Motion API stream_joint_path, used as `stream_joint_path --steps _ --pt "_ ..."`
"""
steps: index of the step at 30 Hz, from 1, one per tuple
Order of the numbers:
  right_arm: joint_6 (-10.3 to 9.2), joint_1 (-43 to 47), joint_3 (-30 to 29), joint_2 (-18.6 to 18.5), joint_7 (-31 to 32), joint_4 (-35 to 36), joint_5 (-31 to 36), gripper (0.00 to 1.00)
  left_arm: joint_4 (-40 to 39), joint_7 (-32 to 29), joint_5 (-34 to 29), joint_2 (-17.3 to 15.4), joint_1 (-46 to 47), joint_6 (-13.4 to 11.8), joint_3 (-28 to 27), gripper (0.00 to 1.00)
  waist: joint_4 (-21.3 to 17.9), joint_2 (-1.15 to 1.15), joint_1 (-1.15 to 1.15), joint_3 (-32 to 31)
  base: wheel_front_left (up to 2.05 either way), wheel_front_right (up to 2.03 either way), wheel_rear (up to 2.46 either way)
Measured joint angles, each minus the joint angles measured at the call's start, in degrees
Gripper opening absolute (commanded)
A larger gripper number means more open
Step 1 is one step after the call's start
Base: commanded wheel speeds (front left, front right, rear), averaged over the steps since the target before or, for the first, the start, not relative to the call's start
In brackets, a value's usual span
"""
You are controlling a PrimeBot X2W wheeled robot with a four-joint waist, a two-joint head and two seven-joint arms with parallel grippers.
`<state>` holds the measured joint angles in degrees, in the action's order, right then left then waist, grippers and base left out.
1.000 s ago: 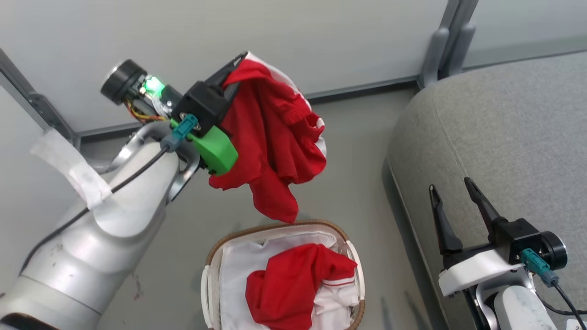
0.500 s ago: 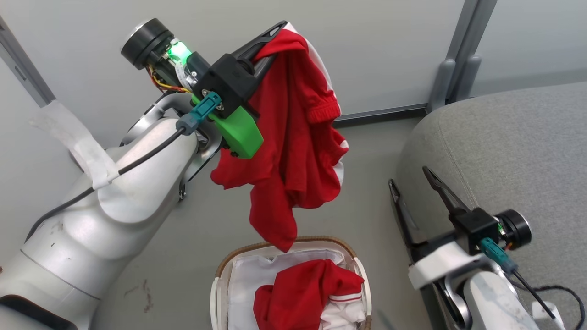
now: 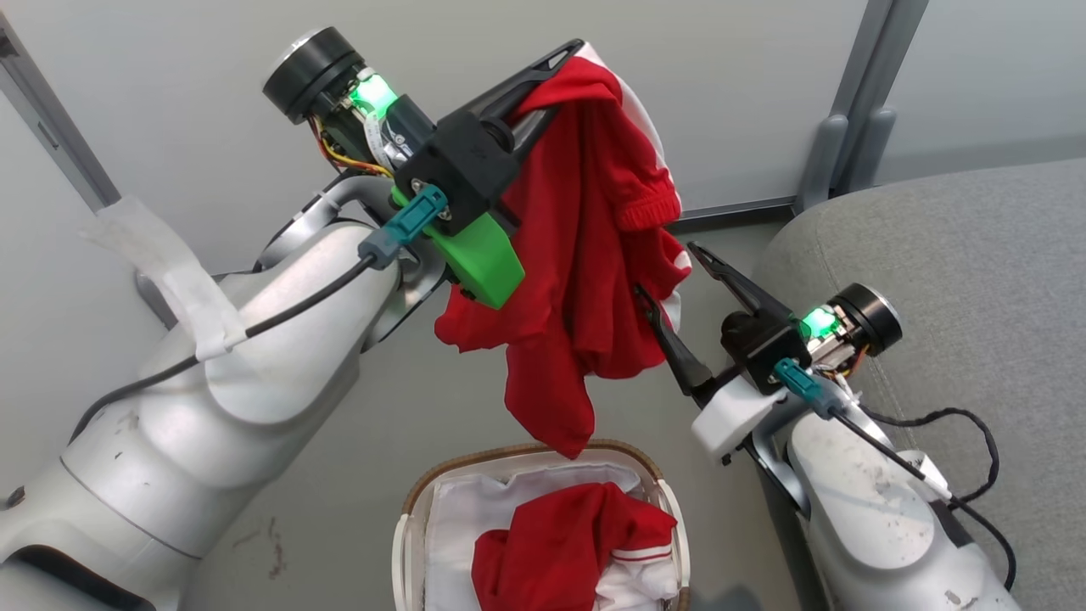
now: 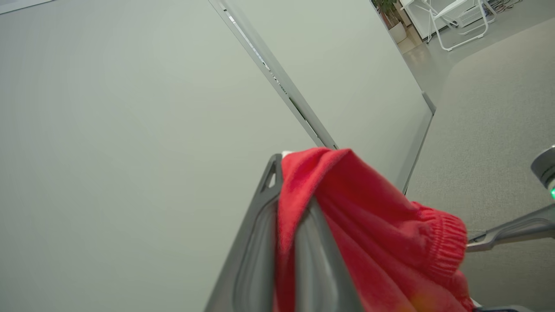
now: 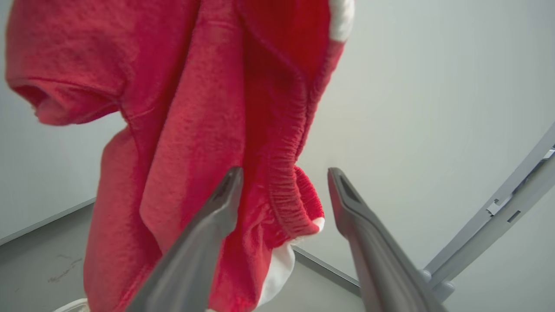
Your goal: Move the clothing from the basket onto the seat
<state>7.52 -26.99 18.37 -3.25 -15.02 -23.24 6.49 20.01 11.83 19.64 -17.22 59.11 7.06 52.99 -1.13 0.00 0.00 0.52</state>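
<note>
Hanging from the left pincer [image 3: 567,61], high above the basket [image 3: 475,465]: one red garment [image 3: 585,280], with a white panel showing along its far edge. The left pincer's fingers are together, clamped on a fold at the garment's top. The left wrist view confirms this: cloth is pinched between the two fingers and draped over one of them. The garment's lowest tip hangs over the basket's far rim. It looks clear of the rim, though the head view is too steep to be certain.

Right pincer [image 3: 664,269]: raised above the basket and off to its right, fingers spread apart, pointing at the hanging garment's right edge. In the right wrist view a ribbed red cuff [image 5: 286,195] lies between the two fingers [image 5: 225,195]. The pincer is not closed on it, and I cannot tell whether either finger touches the cloth.

Basket contents: a second red garment [image 3: 568,543], crumpled, with a white red-striped panel at its right side, lying on the white liner [image 3: 462,518]. The basket stands on the grey floor [image 3: 365,458].

Seat [image 3: 959,246]: grey woven upholstery with a rounded edge, to the right of the basket and beyond it. The right arm rises between basket and seat.

Pale wall panel [image 3: 721,85]: beyond the basket, behind both pincers.
</note>
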Motion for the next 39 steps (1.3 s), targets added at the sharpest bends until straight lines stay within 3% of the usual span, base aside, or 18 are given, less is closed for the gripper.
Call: stream_joint_path --steps 7,17,18,23,29,39 --pt "0.0 -4.65 6.69 -2.16 0.01 -9.26 -2.29 1.0 -1.29 0.03 0.4 0.54 -0.31 0.0 1.35 0.0 0.54 0.0 0.0 -0.32 0.0 0.0 0.0" --pt "0.01 -9.45 24.72 -4.65 0.01 -15.29 -14.17 1.0 -2.34 0.11 1.37 0.79 -1.57 0.01 2.79 0.0 1.42 0.0 0.0 -1.02 0.0 0.0 0.0" --pt "0.01 -9.91 26.16 -4.76 0.01 -15.44 -15.32 0.53 -2.34 0.2 1.43 0.76 -1.7 0.01 2.88 0.0 1.45 0.0 0.0 -1.06 0.0 0.0 0.0" --pt "0.01 -11.5 32.25 -4.91 0.01 -15.96 -19.42 0.0 -2.31 0.41 1.97 0.52 -2.4 -0.01 2.96 0.0 1.59 0.0 0.0 -1.25 0.0 0.0 0.0" --pt "0.01 -12.65 34.94 -5.44 0.01 -15.52 -22.28 0.0 -1.94 0.6 2.59 0.15 -3.37 -0.3 2.94 0.0 1.62 0.0 0.0 -1.43 0.0 0.0 0.0" --pt "0.01 -12.54 32.54 -6.19 0.01 -14.05 -22.12 0.0 -0.75 1.09 4.64 -0.55 -4.95 -1.21 2.45 0.0 1.32 0.0 0.0 -1.29 0.0 0.0 0.0"
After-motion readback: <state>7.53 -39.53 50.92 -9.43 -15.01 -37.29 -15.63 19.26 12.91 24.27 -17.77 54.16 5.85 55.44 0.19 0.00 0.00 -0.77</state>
